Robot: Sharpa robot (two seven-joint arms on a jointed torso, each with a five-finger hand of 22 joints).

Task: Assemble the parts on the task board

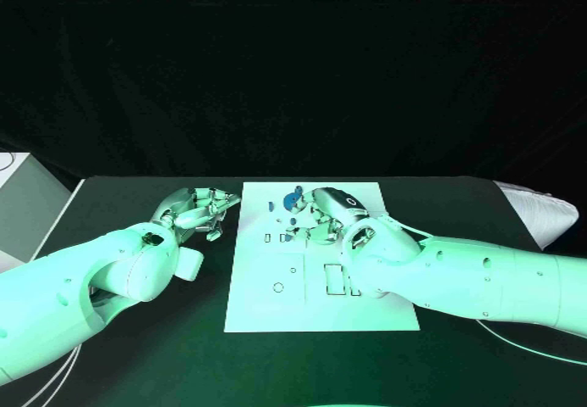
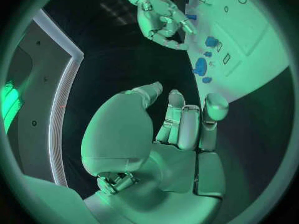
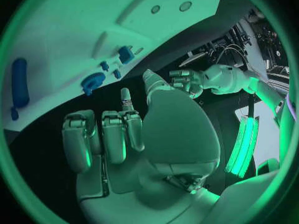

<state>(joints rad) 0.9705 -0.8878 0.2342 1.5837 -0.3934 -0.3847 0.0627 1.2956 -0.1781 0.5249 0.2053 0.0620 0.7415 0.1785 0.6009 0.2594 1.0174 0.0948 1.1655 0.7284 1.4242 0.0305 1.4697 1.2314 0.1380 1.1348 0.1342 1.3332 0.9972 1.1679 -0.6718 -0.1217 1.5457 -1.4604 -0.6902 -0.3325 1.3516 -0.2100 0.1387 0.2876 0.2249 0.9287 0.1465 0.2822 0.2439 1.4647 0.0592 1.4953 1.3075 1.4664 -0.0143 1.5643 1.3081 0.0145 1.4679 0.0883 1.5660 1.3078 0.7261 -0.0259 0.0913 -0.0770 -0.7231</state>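
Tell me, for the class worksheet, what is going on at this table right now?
A two-armed robot is working at a white task board on a black table. Its right hand is over the far part of the board, near the small blue parts, and holds nothing. Its left hand hangs beside the board's left edge, over the table, fingers apart and empty. No part is held yet.

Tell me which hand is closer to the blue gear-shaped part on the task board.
Right. The right hand hovers over the task board, just beside the blue gear-shaped part. The left hand is off the board's left edge, over the black table, farther away.
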